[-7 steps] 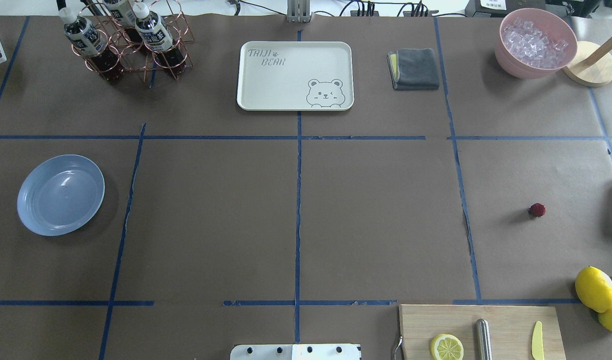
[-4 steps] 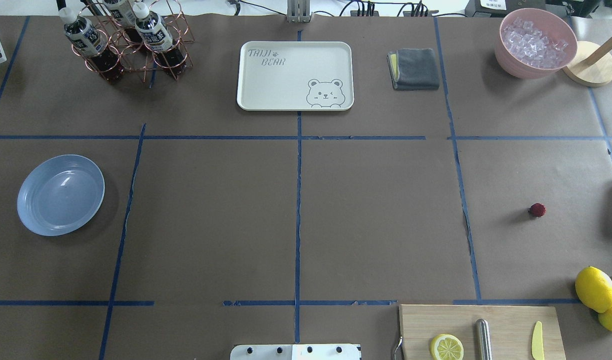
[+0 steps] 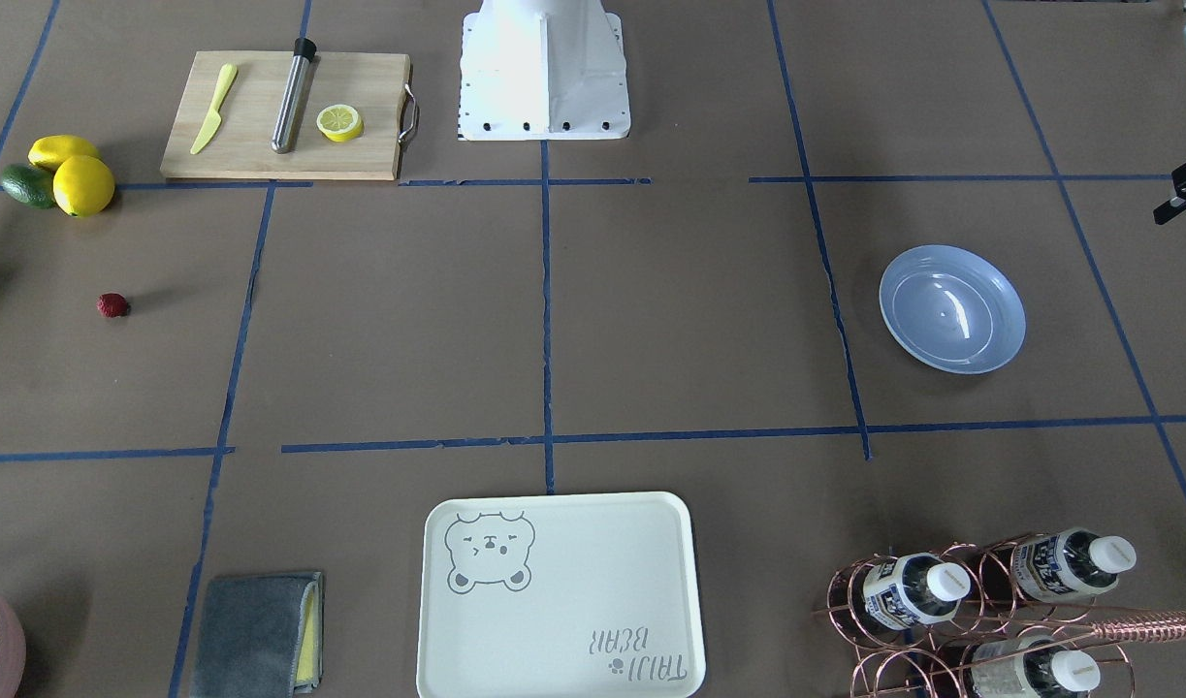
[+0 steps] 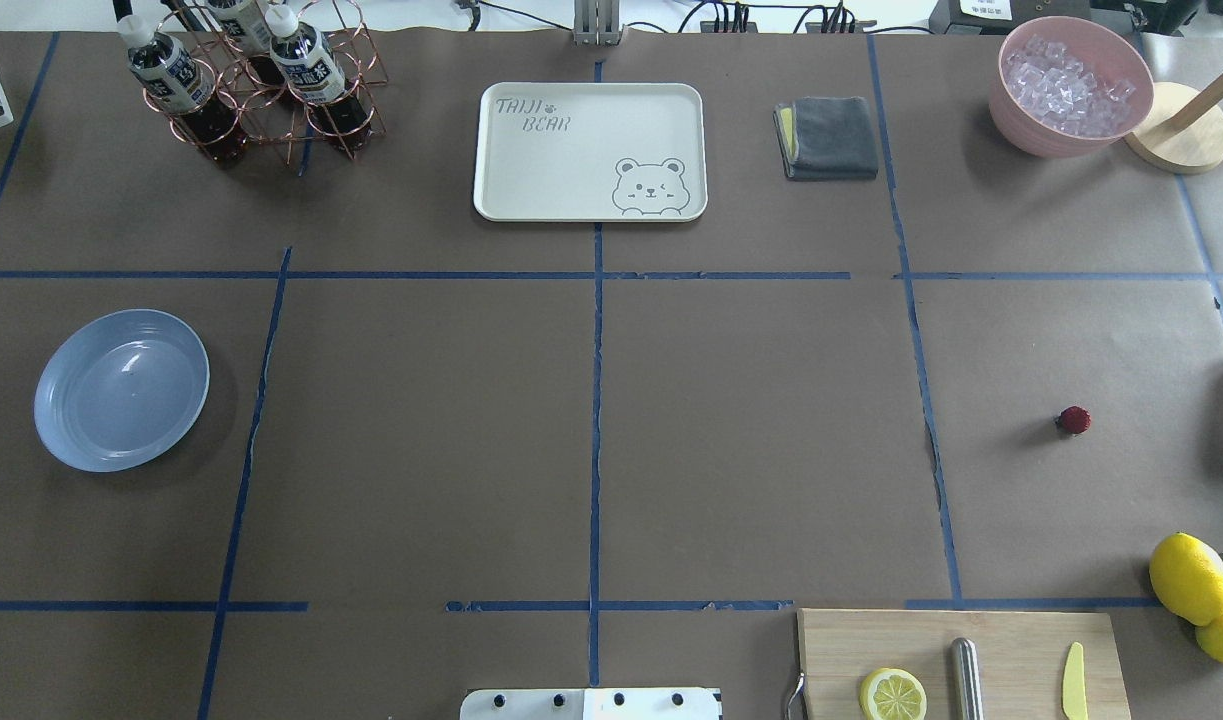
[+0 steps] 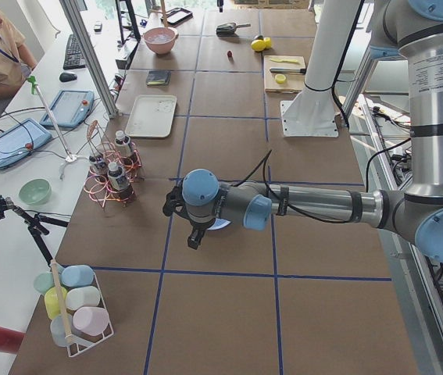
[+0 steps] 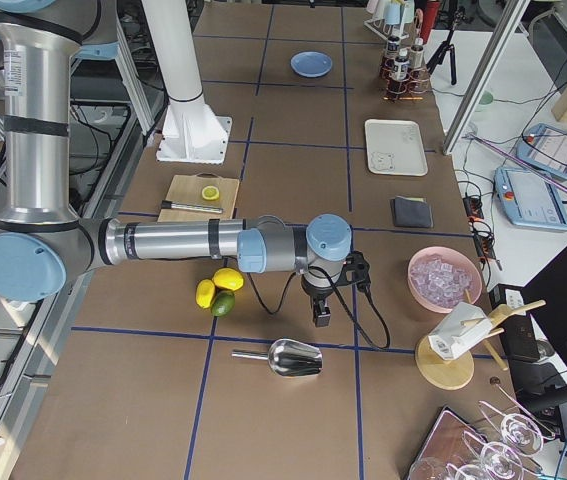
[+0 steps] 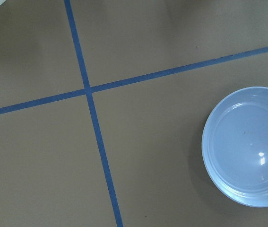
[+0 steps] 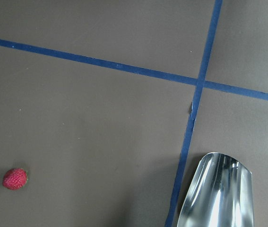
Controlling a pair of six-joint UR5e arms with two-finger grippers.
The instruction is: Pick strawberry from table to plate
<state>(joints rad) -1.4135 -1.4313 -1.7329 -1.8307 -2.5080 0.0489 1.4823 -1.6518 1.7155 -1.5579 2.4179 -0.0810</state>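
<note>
I cannot tell how open the right end effector [image 6: 320,319] is; a misjudged pinch may roll the strawberry [image 4: 1074,420] off the tabletop's [image 4: 751,450] right edge.

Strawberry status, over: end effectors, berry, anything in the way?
Left end effector by plate, right end effector near strawberry; open or shut unreadable. Strawberry loose on table. Plate empty. Nothing between them.

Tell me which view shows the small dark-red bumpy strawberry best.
The right wrist view: the dark-red bumpy strawberry is largest there, texture visible. Overhead and front views show a tiny dot; the left wrist shows none.
</note>
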